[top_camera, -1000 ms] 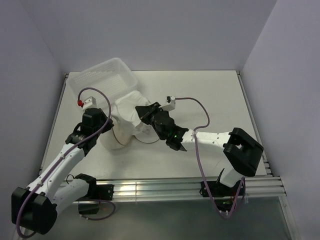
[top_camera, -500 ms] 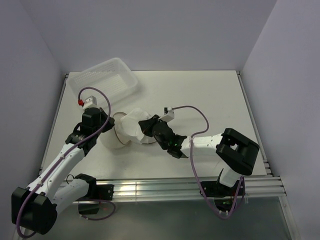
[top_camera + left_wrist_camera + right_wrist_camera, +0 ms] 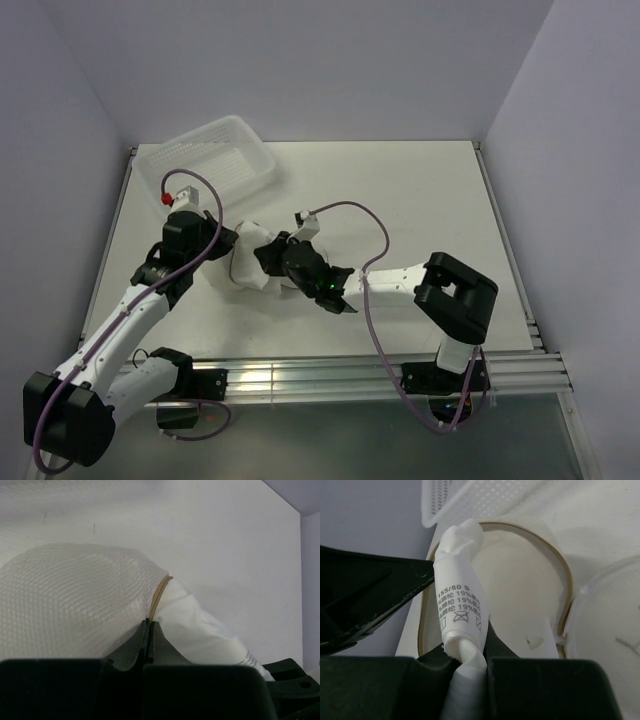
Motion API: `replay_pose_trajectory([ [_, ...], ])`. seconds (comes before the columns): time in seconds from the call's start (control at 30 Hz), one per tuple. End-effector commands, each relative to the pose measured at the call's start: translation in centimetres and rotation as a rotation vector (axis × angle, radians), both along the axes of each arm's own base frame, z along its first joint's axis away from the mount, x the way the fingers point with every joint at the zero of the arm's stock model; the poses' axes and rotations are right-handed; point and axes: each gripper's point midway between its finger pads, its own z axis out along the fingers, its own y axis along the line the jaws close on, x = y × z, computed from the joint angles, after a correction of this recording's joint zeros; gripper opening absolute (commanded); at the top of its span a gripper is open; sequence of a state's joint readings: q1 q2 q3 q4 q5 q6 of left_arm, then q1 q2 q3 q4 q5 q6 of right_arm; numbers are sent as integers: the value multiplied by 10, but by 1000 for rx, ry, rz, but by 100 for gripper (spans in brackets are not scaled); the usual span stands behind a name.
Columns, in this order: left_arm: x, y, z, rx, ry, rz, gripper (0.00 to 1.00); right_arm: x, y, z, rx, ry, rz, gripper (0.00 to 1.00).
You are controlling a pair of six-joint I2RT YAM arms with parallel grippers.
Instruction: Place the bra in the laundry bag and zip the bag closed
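the white mesh laundry bag (image 3: pixel 75 605), soft and domed with a thin tan rim, lies on the matte white table (image 3: pixel 420 200) near the perforated white plastic basket (image 3: pixel 205 165). the left gripper (image 3: pixel 150 625) is pinched tight on that rim. the right gripper (image 3: pixel 465 652), nearly closed, clamps a rolled, labelled fold of the smooth cream-white bra (image 3: pixel 457 605) at the bag's mouth. pale lilac walls (image 3: pixel 300 60) surround the table.

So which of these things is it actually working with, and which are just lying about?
Part of the job:
bra
laundry bag

Just lying about:
plastic basket, at the back left
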State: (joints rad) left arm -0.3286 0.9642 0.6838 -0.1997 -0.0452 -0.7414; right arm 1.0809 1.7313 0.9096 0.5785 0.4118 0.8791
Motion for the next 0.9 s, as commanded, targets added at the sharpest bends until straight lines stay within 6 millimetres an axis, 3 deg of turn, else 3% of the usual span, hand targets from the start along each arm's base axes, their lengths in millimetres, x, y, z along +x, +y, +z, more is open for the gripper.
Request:
replay_pose_trajectory([
  [0.0, 7, -19, 34, -62, -97, -96, 0, -7, 28, 8, -31, -37, 98, 0],
  [0.1, 3, -31, 31, -102, -104, -154, 0, -10, 55, 14, -37, -56, 208, 0],
  [0.17, -1, -38, 35, -139, -118, -189, 0, -11, 67, 0, -37, -32, 253, 0],
  [0.2, -3, -40, 34, -146, -117, -198, 0, -10, 74, 3, -13, -19, 271, 0],
  [0.37, -11, -40, 37, -175, -115, -200, 0, 17, 68, -15, 13, 46, 178, 0],
  [0.43, -14, -39, 33, -187, -101, -188, 0, 30, 56, -9, 99, 71, 100, 0],
  [0.47, -14, -37, 32, -184, -99, -179, 0, 32, 48, 10, 158, 51, 70, 0],
  [0.5, -15, -35, 30, -180, -91, -169, 0, 27, 33, 2, 167, 56, 40, 0],
  [0.57, -15, -33, 28, -177, -84, -154, 0, 27, 14, 38, 254, -11, -16, 0],
  [0.6, -16, -34, 25, -192, -77, -156, 0, 22, 0, 27, 243, -2, -40, 0],
  [0.63, -17, -38, 26, -207, -76, -172, 0, 22, -8, 38, 279, -26, -58, 0],
  [0.67, -16, -47, 27, -230, -78, -198, 0, 22, -22, 56, 310, -56, -98, 0],
  [0.7, -20, -55, 23, -248, -61, -227, 0, 18, -35, 47, 291, -53, -118, 0],
  [0.77, -28, -85, 25, -282, -48, -296, 0, 15, -52, 65, 318, -85, -151, 0],
  [0.8, -26, -95, 34, -292, -71, -298, 0, 14, -62, 60, 299, -88, -173, 0],
  [0.87, -38, -121, 35, -306, -54, -358, 0, 10, -73, 71, 307, -109, -183, 0],
])
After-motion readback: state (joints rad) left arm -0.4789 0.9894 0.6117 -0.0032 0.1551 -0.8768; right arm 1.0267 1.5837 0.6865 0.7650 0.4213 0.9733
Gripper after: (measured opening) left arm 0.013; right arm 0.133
